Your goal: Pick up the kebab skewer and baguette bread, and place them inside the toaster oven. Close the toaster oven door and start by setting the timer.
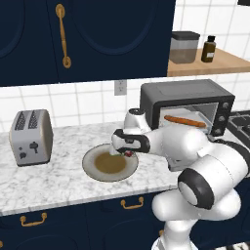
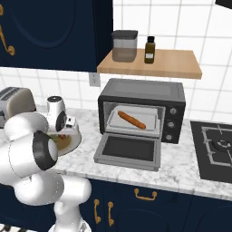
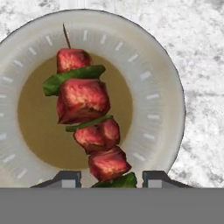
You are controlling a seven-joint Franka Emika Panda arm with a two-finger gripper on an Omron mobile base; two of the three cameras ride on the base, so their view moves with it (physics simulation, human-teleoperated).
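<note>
While the arm reaches low over the plate [image 1: 93,168] on the marble counter [image 1: 49,180], the gripper [image 3: 112,177] has its two dark finger tips [image 3: 65,178] at each side of the lower end of the kebab skewer [image 3: 85,118]; the tips stand partly apart w/ the last red chunk between them, but if they really press on it I cannot tell. In the hand view the skewer lies across the brown centre of the plate, w/ red meat chunks and green pieces between, and its thin stick tip points to the far rim. In the left base view a small red bit of the skewer [image 1: 128,154] shows just under the hand, at the right edge of the plate. The baguette bread [image 2: 132,120] lies inside the toaster oven [image 2: 142,93], on the tray, diagonal. The toaster oven door [image 2: 129,149] is dropped down flat, open, in front of the oven. The silver toaster [image 1: 30,136] stands at the left on the counter, well apart from the plate. A wood shelf [image 2: 152,63] above the oven carries a grey jar [image 2: 124,45] and a dark bottle [image 2: 149,50]. The stove [image 2: 215,147] is right of the oven.
</note>
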